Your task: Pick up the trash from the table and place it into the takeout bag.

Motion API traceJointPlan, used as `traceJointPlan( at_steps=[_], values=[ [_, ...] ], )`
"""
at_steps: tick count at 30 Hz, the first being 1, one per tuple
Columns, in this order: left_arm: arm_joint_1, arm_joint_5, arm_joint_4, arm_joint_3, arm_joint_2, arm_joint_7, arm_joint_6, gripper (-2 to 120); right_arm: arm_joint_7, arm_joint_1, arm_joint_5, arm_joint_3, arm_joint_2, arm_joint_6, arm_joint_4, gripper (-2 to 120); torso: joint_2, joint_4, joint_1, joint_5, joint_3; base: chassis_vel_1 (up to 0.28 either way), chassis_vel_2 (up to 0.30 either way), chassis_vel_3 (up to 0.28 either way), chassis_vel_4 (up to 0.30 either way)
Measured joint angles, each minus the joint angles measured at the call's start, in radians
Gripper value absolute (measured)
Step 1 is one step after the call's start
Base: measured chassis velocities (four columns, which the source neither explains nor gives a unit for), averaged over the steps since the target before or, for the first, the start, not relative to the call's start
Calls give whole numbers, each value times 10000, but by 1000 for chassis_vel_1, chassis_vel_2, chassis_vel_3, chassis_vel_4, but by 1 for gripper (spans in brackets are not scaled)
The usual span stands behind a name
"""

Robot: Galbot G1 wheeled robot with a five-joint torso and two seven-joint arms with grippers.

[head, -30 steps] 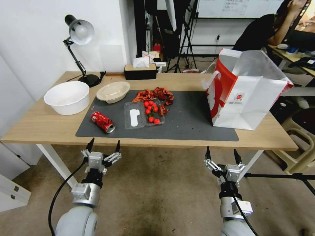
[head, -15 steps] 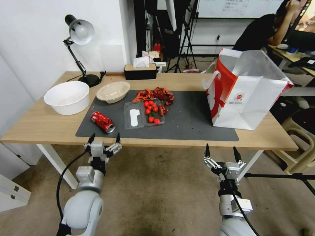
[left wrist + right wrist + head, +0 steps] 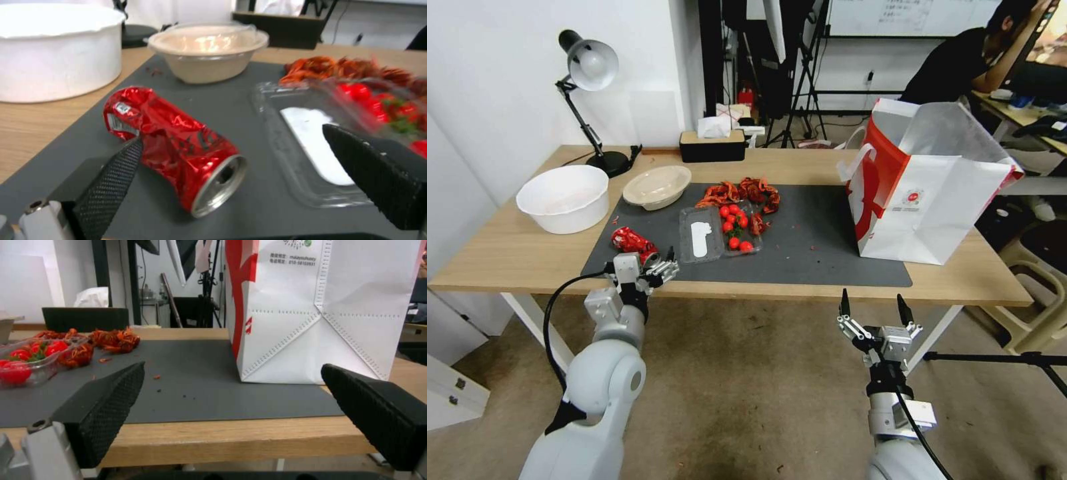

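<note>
The light-wood table [image 3: 507, 257] carried a dark grey mat [image 3: 820, 257], with the takeout bag [image 3: 934, 193] standing on its right part. Since 1 second before, the left gripper [image 3: 650, 267] had risen from below the edge to the crushed red can [image 3: 171, 143], fingers wide apart around it, holding nothing; the grasp seemed about to begin. The right gripper [image 3: 872, 313] waited open below the table edge.

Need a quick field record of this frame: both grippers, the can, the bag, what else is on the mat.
left gripper: open, at the table's near edge, fingers either side of the can
right gripper: open, below the table's front edge, holding nothing
can: crushed, red, on its side on the mat, ungripped
bag: upright, open, at the mat's right end
other mat items: clear tray with tomatoes, beige bowl
</note>
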State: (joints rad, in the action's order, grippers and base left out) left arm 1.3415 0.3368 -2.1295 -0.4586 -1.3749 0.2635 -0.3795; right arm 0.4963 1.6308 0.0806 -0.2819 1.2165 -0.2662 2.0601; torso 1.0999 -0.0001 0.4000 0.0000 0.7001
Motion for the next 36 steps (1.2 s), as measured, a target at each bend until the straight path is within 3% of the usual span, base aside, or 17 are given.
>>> traceJointPlan(
  at_steps=[4, 11, 31, 33, 36],
  values=[
    [-874, 373, 607, 186, 30, 644, -678, 100, 0, 6, -72, 21, 63, 44, 38, 99, 0, 1, 0, 0, 0, 0, 0, 0, 0],
    [-1535, 9, 1294, 192, -162, 1024, -1242, 100, 16, 79, -143, -12, 119, 47, 80, 99, 0, 0, 0, -1, 0, 0, 0, 0, 0],
    [-2013, -930, 2324, 100, -407, 1131, -1255, 99, 23, -46, -143, 62, 79, 71, 61, 99, 0, 1, -1, 0, -1, 0, 0, 0, 0],
    [-2025, -938, 2365, 96, -406, 1136, -1235, 97, 24, -53, -140, 62, 76, 71, 53, 99, 0, 1, -1, -1, -1, 0, 0, 0, 0],
    [-2057, -984, 2467, 82, -394, 1156, -1131, 83, 23, -87, -131, 63, 76, 71, 5, 98, 1, 1, -1, -1, -1, 0, 0, 0, 0]
  ],
)
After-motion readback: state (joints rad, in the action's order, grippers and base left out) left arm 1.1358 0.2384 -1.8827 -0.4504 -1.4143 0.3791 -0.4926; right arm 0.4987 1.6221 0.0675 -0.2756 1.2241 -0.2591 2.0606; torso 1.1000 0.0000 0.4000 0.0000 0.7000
